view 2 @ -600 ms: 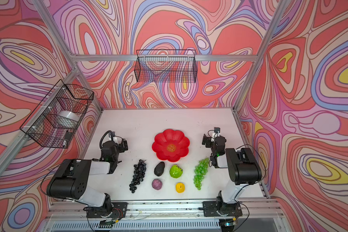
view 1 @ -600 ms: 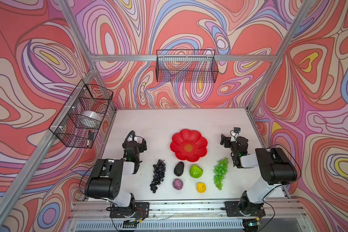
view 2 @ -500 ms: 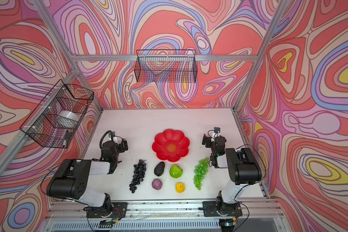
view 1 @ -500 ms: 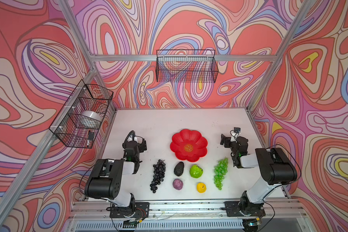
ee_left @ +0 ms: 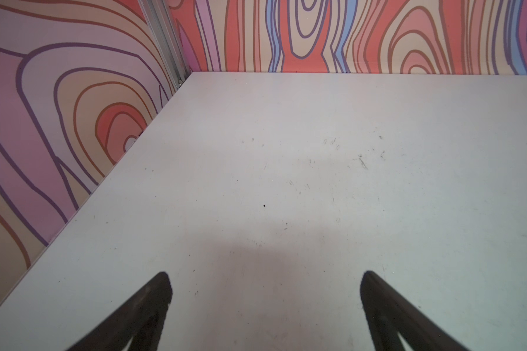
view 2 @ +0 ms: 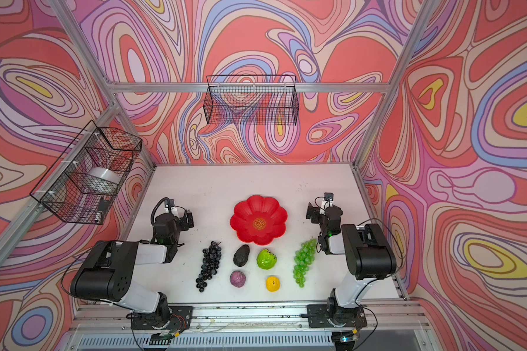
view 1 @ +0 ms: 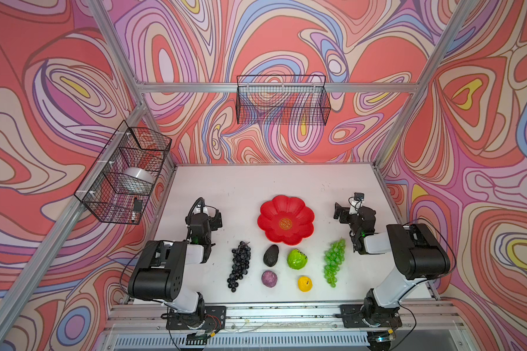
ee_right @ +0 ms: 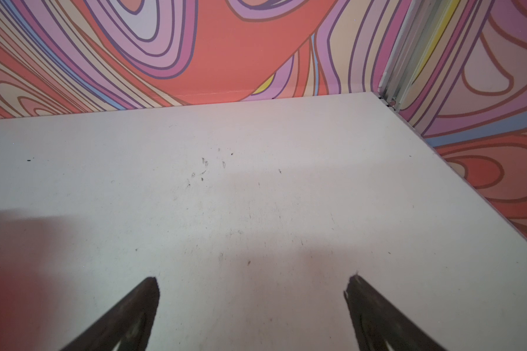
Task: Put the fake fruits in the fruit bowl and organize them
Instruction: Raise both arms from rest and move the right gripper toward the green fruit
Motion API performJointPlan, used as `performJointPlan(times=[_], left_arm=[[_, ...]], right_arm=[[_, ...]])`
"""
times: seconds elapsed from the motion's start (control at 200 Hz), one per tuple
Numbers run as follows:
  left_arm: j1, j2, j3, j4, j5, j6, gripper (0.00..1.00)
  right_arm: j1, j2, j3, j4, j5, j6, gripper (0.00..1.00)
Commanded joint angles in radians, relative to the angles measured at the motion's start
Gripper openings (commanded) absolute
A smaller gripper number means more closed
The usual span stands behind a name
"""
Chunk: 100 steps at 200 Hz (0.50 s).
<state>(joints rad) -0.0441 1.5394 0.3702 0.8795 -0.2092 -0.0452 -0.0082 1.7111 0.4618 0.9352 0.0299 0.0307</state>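
Observation:
The red flower-shaped fruit bowl lies empty mid-table, showing its gold emblem. In front of it the fake fruits rest on the white table: dark purple grapes, avocado, lime-green lumpy fruit, green grapes, purple ball and yellow fruit. My left gripper hovers left of the bowl, open and empty. My right gripper sits right of the bowl, open and empty. Both wrist views show bare table, the right one also a red blur of the bowl at its left edge.
A black wire basket on the left wall holds a white bowl. Another wire basket hangs on the back wall. Patterned walls and aluminium posts close in the table on three sides.

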Motion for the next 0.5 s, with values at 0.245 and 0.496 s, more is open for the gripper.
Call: performJointPlan(times=[0.245, 0.496], left_arm=[[0.004, -0.063, 0.066, -0.136, -0.023, 0.002, 1.0], [0.0, -0.166, 0.43, -0.791, -0.126, -0.123, 1.0]], right_arm=[[-0.002, -0.067, 0.011, -0.039, 0.126, 0.042, 0.98], [-0.001, -0.325, 0.291, -0.655, 0.082, 0.129, 0.97]])
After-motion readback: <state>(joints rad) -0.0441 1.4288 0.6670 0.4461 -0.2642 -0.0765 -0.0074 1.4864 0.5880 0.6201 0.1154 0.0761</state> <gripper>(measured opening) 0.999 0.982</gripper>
